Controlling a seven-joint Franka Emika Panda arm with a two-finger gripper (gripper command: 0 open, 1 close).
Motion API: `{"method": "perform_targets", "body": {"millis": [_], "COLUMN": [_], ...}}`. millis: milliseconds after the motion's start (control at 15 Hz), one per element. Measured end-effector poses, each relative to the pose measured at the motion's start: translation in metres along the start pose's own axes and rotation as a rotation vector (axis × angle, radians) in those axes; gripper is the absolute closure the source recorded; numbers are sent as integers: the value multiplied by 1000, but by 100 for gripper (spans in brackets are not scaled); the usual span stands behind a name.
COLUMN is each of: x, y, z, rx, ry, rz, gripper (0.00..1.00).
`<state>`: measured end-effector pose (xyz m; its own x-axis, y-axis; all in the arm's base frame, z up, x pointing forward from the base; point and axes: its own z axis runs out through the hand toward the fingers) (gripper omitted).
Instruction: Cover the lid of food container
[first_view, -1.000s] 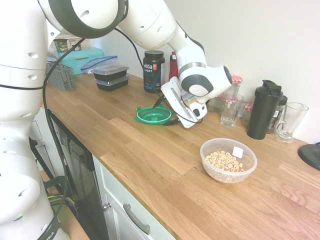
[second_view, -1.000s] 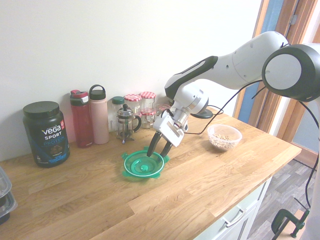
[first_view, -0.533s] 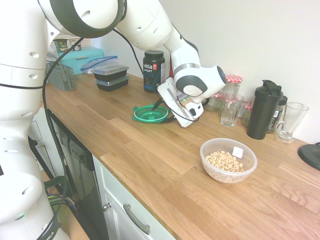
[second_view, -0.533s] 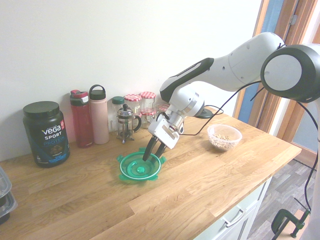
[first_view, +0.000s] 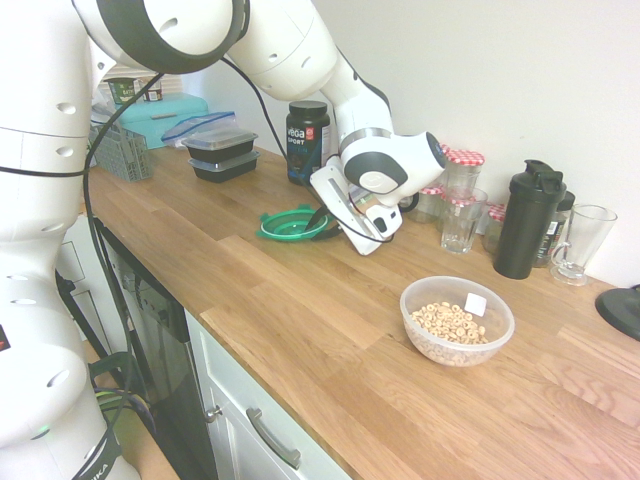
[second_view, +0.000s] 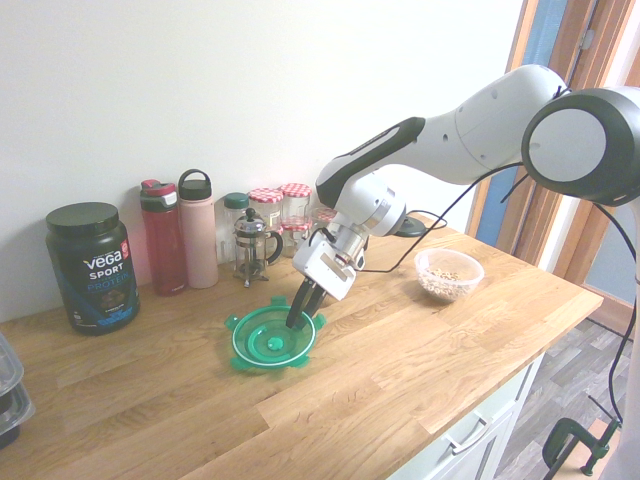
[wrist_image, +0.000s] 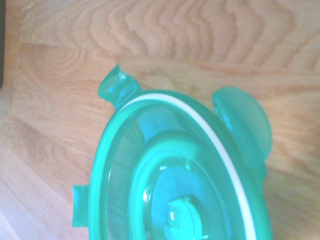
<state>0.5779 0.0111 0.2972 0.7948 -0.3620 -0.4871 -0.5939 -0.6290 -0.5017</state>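
Gripping: gripper (second_view: 299, 318) pinched the lid (second_view: 264, 340) rim.
Lid: lay on the counter (second_view: 380, 370).
Food container (first_view: 457, 320): sat well apart, uncovered.

Using the tub (second_view: 90, 265) by the wall as the landmark, in the second exterior view: two bottles (second_view: 183, 232) stand right of it, then a press (second_view: 251, 245) and jars (second_view: 281, 215). The lid (second_view: 266, 338) lies on the counter (second_view: 400, 350) in front of the press. The bowl (second_view: 449, 273) sits farthest right, well apart from the lid.
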Motion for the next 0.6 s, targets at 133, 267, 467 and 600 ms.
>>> {"method": "perform_targets", "body": {"millis": [133,267,467,600], "x": [-1,-5,-41,-94], "y": [-1,-4,-36,-67], "z": [-1,-5,-51,-106], "rx": [4,9,-36,-150], "ry": [3,9,90,196], "rz": [-1,-8,-42,-29], "gripper": [100,100,100,100]}}
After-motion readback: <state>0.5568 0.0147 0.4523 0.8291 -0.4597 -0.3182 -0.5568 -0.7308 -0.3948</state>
